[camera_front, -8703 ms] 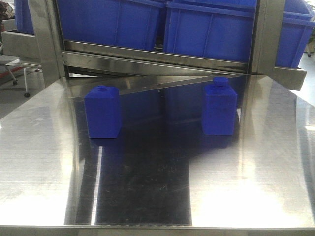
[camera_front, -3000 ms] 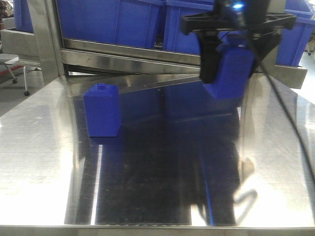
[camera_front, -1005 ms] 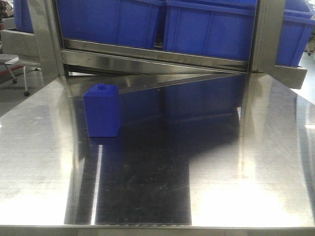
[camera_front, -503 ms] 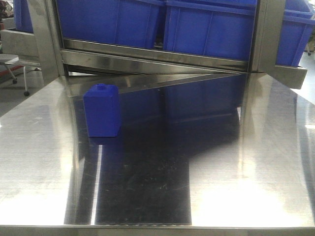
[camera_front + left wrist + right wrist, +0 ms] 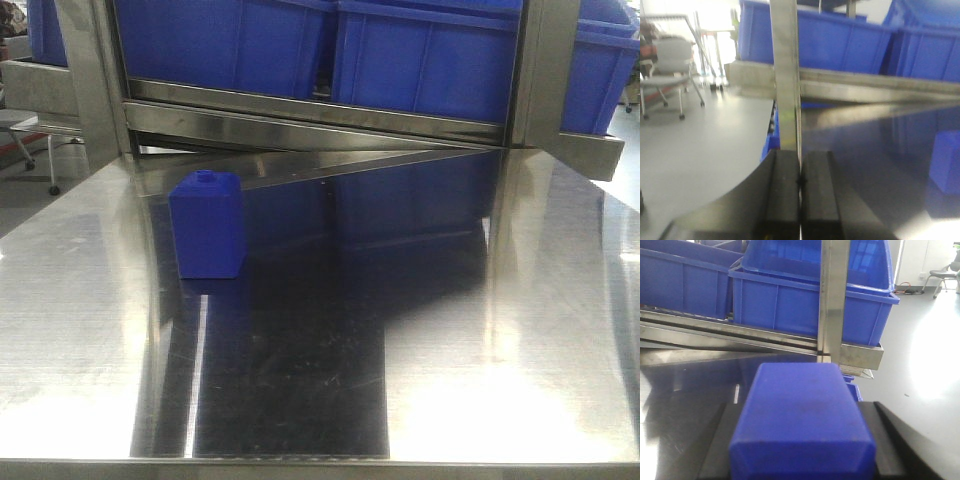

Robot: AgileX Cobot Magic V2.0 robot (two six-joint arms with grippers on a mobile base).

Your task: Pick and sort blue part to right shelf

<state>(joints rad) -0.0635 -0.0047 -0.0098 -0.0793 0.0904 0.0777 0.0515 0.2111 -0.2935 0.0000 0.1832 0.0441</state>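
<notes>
In the right wrist view the blue part (image 5: 802,415) fills the space between the two black fingers of my right gripper (image 5: 802,445), which is shut on it. It is held above the steel table, in front of the right shelf (image 5: 832,300) with its blue bins (image 5: 785,305). Neither the part nor the right gripper shows in the front view, where the shelf's crossbar (image 5: 320,125) runs along the back. My left gripper (image 5: 800,180) is shut with nothing between its pads, near the table's left side.
A similar blue block with a round knob (image 5: 209,225) stands on the steel table (image 5: 500,350) at the left; the left wrist view catches it at the right edge (image 5: 946,162). An office chair (image 5: 670,65) stands on the floor to the left.
The blue part stood at the table's right, then hung in the right gripper; it has since left the front view. Nothing has moved in the last second.
</notes>
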